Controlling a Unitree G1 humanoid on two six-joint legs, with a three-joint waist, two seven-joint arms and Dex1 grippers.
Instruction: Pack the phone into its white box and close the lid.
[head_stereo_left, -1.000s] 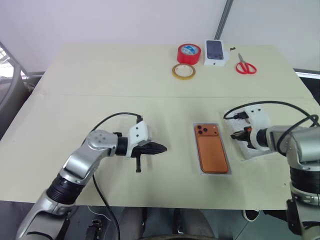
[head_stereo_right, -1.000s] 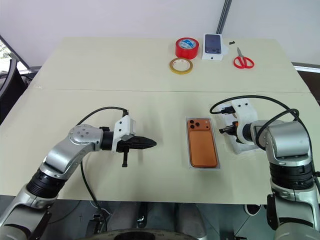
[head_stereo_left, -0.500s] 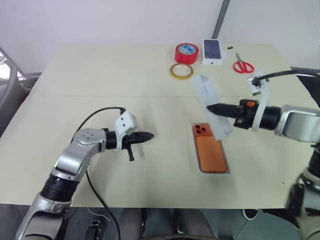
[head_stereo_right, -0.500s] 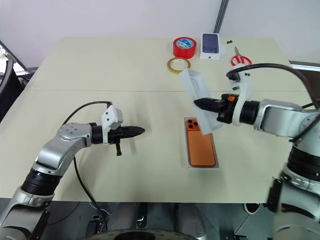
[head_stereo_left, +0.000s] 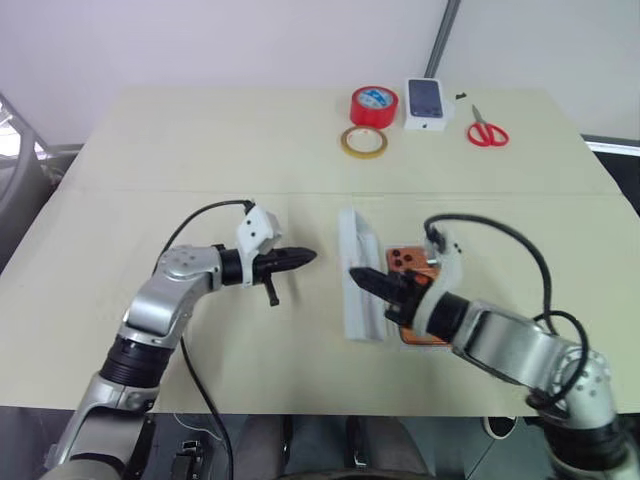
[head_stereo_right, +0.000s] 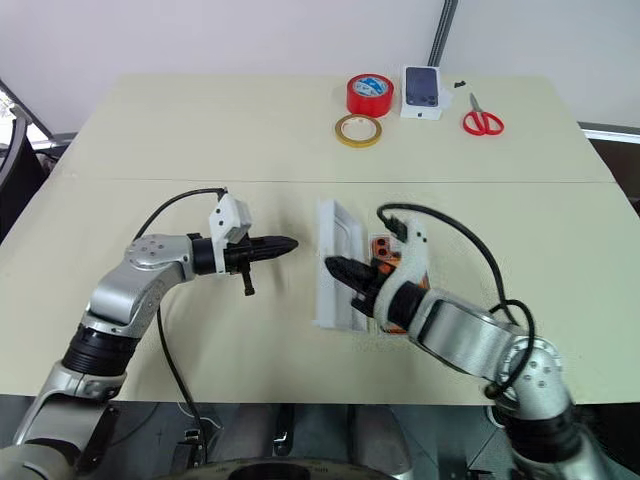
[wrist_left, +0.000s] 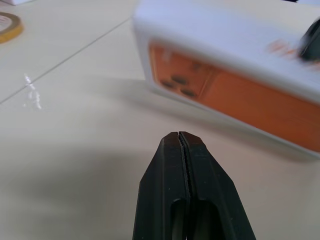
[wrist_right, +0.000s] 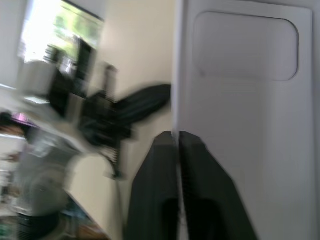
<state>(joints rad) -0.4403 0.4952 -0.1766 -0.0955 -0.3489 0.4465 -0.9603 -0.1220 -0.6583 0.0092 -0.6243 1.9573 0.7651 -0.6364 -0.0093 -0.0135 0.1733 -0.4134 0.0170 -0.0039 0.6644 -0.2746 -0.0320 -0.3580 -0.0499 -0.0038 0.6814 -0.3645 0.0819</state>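
bench: a pale beige bench (head_stereo_left: 180, 150) against a plain light wall; most of it is bare.
right gripper: the right gripper (head_stereo_right: 342, 270) is nearest, reaching across toward the robot's left. Its jaws pinch the long wall of the lid (head_stereo_right: 333, 262), so the lid stands on edge with its hollow side facing the phone. Held by one wall like this, it looks set to be tipped over the tray, in my judgement.
phone: the orange phone (head_stereo_left: 411, 262) lies camera side up in the white box (head_stereo_left: 398, 246), just to the right of the upright lid. The right arm covers much of both. The phone is already packed, so only the closing looks left to do.
left gripper: the left gripper (head_stereo_left: 304, 257) hangs just above the bench, its jaws pressed together on nothing, pointing at the lid and near it. It may be placed there to steady the lid, though that is a guess.
far edge: well apart from the work lie a tan tape ring (head_stereo_left: 367, 142), a red tape roll (head_stereo_left: 375, 106), a small white box printed with a dark phone (head_stereo_left: 427, 104) and red-handled scissors (head_stereo_left: 487, 131), all clear of the arms.
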